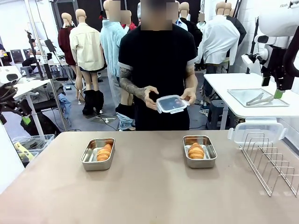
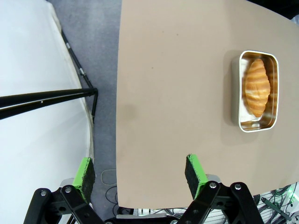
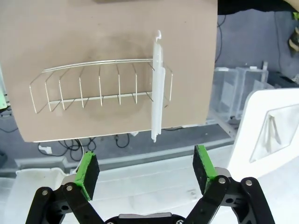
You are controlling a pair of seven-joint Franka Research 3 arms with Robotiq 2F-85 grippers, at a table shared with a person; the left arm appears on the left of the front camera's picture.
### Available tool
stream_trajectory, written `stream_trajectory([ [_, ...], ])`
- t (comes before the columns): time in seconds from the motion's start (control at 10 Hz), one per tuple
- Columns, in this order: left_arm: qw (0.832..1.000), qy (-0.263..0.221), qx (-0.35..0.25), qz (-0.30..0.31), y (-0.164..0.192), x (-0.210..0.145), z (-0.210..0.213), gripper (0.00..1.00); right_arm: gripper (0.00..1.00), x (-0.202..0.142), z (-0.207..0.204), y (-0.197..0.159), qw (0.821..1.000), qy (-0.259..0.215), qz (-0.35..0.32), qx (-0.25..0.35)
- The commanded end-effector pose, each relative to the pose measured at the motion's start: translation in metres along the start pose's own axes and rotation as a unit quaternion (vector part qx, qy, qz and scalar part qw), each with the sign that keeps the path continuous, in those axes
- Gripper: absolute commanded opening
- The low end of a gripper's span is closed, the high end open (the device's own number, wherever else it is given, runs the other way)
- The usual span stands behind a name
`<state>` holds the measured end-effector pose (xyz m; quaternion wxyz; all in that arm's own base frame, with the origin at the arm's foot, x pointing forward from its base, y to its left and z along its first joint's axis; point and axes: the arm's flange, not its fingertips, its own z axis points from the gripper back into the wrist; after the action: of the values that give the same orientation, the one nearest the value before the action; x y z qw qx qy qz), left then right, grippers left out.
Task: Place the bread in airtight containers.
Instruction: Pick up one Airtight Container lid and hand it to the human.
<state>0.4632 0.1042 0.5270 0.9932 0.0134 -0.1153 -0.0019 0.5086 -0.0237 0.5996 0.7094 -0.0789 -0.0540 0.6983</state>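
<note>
Table (image 1: 149,200): tan top, carrying two open steel pans well apart from each other.

Left pan (image 1: 98,154): sitting on the robot's left half of the table. The left roll (image 1: 104,152), golden-brown, is lying inside it.

Right pan (image 1: 199,151): sitting on the right half. The right roll (image 1: 195,150) is lying inside it.

Clear lid (image 1: 172,103): the person at the far side is holding it in both hands (image 1: 150,97), above the far edge of the table and apart from both pans.

Wire rack (image 1: 271,161): standing at the table's right edge. A second lid (image 1: 258,131) is standing on edge in its far end.

Left gripper (image 2: 140,175): hanging over the table's edge with its jaws spread wide, gripping nothing.

Right gripper (image 3: 147,170): hanging beyond the rack's side of the table with its jaws spread wide, gripping nothing.
</note>
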Motion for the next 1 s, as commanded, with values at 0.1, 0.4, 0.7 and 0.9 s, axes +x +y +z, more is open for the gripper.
stream_trajectory([
  [0.1, 1.000, 0.001, 0.008, 0.007, -0.0001, -0.0013, 0.0015, 1.00, 1.00, 0.0012, 0.0026, 0.0017, 1.000, 0.001, 0.006, 0.004],
  [0.4, 1.000, 0.001, 0.008, 0.007, -0.0001, -0.0013, 0.0015, 1.00, 1.00, 0.0012, 0.0026, 0.0017, 1.000, 0.001, 0.006, 0.004],
  [0.7, 1.000, 0.001, 0.008, 0.007, -0.0001, -0.0013, 0.0015, 1.00, 1.00, 0.0012, 0.0026, 0.0017, 1.000, 0.001, 0.006, 0.004],
  [0.9, 1.000, 0.001, 0.008, 0.007, -0.0001, -0.0013, 0.0015, 1.00, 1.00, 0.0012, 0.0026, 0.0017, 1.000, 0.001, 0.006, 0.004],
])
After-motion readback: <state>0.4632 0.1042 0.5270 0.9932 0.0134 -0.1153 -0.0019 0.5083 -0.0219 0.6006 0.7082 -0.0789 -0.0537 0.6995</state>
